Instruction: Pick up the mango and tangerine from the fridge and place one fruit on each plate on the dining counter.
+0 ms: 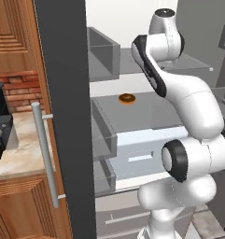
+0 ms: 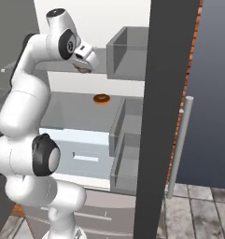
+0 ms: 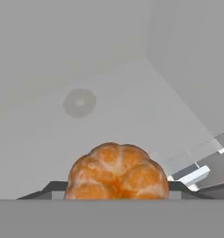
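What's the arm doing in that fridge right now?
Tool shut on tangerine. Inside fridge, upper shelf. Doughnut lies on the shelf below, apart.

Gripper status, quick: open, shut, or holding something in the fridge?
Gripper: shut on the tangerine, which sits between its fingertips in the hand view, inside the fridge.

Ribbed orange tangerine [image 3: 118,173] low in the middle, dark fingertips [image 3: 48,189] pressed to either side, pale grey fridge [image 3: 104,60] interior behind, faint round ring [image 3: 79,102] showing through glass.
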